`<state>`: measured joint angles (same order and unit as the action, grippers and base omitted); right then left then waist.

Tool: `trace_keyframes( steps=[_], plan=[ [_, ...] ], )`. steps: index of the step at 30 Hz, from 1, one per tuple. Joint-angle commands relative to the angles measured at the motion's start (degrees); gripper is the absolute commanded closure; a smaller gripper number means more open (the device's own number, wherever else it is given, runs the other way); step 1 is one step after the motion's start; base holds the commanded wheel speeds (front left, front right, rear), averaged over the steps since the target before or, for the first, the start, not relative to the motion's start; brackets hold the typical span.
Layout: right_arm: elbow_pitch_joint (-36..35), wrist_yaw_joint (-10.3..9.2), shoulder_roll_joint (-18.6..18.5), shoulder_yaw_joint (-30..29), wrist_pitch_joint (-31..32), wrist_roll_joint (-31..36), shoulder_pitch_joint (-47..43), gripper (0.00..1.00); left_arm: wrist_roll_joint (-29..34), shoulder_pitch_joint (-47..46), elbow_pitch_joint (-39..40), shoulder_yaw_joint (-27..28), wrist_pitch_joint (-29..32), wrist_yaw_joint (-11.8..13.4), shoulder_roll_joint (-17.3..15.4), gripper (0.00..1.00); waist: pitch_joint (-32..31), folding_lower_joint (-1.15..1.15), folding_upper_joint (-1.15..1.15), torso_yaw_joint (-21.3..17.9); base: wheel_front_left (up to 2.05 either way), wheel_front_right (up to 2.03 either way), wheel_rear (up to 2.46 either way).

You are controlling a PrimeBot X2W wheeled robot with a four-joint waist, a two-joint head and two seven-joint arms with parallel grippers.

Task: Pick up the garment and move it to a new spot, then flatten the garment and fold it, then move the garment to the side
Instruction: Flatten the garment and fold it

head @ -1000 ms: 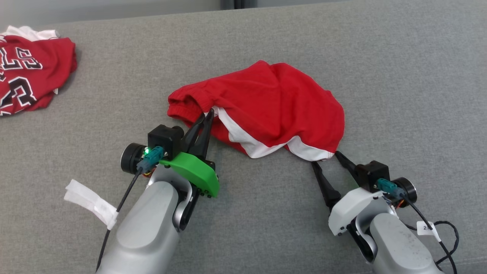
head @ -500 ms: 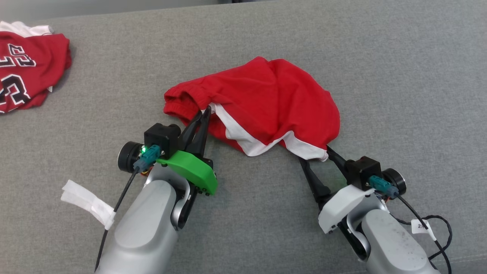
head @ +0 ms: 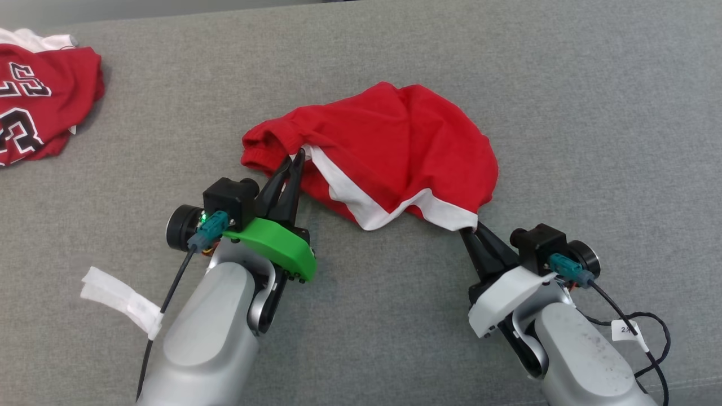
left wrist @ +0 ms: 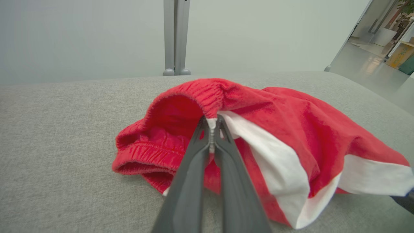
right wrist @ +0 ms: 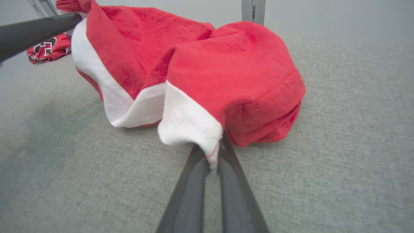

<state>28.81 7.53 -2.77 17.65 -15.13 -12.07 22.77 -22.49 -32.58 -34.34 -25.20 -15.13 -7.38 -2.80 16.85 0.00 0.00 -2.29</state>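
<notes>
One shorts (head: 395,141), one jersey (head: 34,107), two hands (head: 295,156) (head: 472,229)

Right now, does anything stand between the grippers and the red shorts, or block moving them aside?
Nothing visible. The left gripper pinches the red shorts at the waistband, the right gripper at a white hem. A jersey lies far left, apart.

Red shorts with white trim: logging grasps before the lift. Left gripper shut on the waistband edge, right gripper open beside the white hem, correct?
Not quite: the right gripper is shut on the white hem of the red shorts with white trim, as the right wrist view shows. The left gripper is indeed shut on the waistband edge.
</notes>
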Motion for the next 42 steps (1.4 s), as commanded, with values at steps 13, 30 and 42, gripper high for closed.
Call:
trace_keyframes(
  steps=[13,30,42],
  plan=[
    [-11.05,-0.08,-0.22,-4.89,-0.03,5.10,-0.89,1.00,-2.20,5.44,12.39,2.94,-0.03,-0.18,-3.31,1.00,-6.50,0.00,0.00,-1.39,0.00,0.00,0.00],
    [-35.71,-0.08,-11.25,-9.58,11.00,4.68,0.91,1.00,-21.95,10.24,46.34,9.34,14.00,1.22,-19.15,1.00,-16.80,0.00,0.00,-2.65,0.00,0.00,0.00],
    [-48.98,-0.08,-13.77,-11.19,19.82,3.49,2.59,1.00,-26.33,5.85,58.00,11.16,25.23,3.76,-24.94,1.00,-15.04,0.00,0.00,-3.26,0.00,0.00,0.00]
  ],
)
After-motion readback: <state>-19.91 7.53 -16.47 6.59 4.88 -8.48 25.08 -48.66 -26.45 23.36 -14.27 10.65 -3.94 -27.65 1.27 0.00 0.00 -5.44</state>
